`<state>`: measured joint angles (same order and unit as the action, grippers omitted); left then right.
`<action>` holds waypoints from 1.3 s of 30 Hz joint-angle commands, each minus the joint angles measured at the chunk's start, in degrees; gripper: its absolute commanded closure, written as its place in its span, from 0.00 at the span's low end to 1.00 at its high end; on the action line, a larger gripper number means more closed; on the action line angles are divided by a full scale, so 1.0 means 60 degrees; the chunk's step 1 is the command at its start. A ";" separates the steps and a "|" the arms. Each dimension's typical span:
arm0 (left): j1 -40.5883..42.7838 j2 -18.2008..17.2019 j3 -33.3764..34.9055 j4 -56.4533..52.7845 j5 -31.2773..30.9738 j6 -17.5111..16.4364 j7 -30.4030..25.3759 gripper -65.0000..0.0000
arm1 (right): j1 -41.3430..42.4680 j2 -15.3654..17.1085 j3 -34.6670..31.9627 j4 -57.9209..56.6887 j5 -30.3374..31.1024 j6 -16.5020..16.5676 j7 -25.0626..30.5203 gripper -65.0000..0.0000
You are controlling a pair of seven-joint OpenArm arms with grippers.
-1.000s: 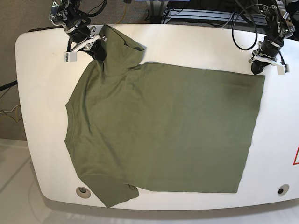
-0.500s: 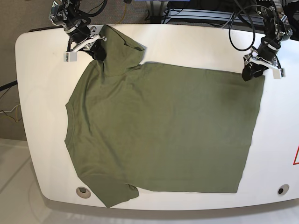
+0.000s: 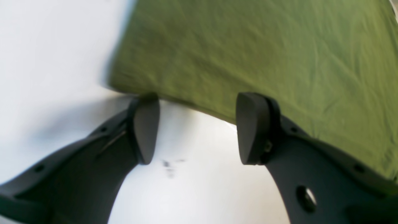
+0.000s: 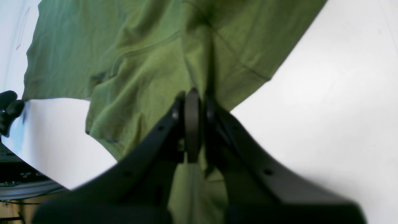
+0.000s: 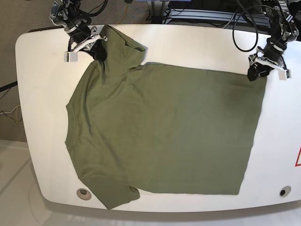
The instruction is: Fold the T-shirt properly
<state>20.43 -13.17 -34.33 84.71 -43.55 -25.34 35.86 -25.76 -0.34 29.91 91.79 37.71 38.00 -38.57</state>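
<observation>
The olive-green T-shirt [image 5: 164,127] lies spread flat on the white table [image 5: 197,44], neck to the left and hem to the right. At the far left, my right gripper [image 5: 97,48] is shut on the upper sleeve. The right wrist view shows that gripper [image 4: 192,102] pinching a ridge of the T-shirt [image 4: 149,62]. My left gripper [image 5: 255,73] stands open at the hem's far right corner. In the left wrist view this gripper [image 3: 199,127] has its fingers [image 3: 144,130] spread just short of the T-shirt's edge [image 3: 248,56], with bare table between them.
Two round holes [image 5: 83,193] [image 5: 282,191] sit near the table's front edge. A red mark [image 5: 298,157] shows at the right edge. Cables and dark equipment [image 5: 202,12] crowd the space behind the far edge.
My left gripper has opened at the hem corner, shifting slightly beside it. The right gripper has stayed shut on the sleeve.
</observation>
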 commanded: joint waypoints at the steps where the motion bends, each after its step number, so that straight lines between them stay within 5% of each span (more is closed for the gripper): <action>1: -0.0063 -0.0128 -0.0268 0.0075 -0.0146 -0.0042 -0.0096 0.48 | -0.0064 0.0062 0.0023 0.0081 -0.0095 0.0052 -0.0071 1.00; 10: -0.0187 -0.0215 -0.0658 -0.0083 -0.0436 -0.0062 0.0153 0.51 | -0.0061 0.0074 0.0025 0.0088 -0.0099 0.0053 -0.0081 1.00; 12: -0.0196 -0.0302 -0.0946 -0.0251 -0.1326 -0.0115 0.0369 0.51 | -0.0042 0.0067 -0.0005 0.0097 -0.0062 0.0062 -0.0095 1.00; 22: -0.0182 -0.0367 -0.1040 -0.0438 -0.2556 -0.0311 0.0563 0.48 | -0.0050 0.0058 -0.0016 0.0093 -0.0116 0.0073 -0.0150 1.00; 39: -0.0208 -0.0166 -0.0787 -0.0565 -0.1698 -0.0261 0.0269 0.47 | -0.0100 0.0042 -0.0009 0.0239 -0.0163 0.0086 -0.0152 1.00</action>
<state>19.42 -13.39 -39.09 80.73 -53.12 -26.22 38.98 -25.80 -0.34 29.74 92.20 37.56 38.26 -39.03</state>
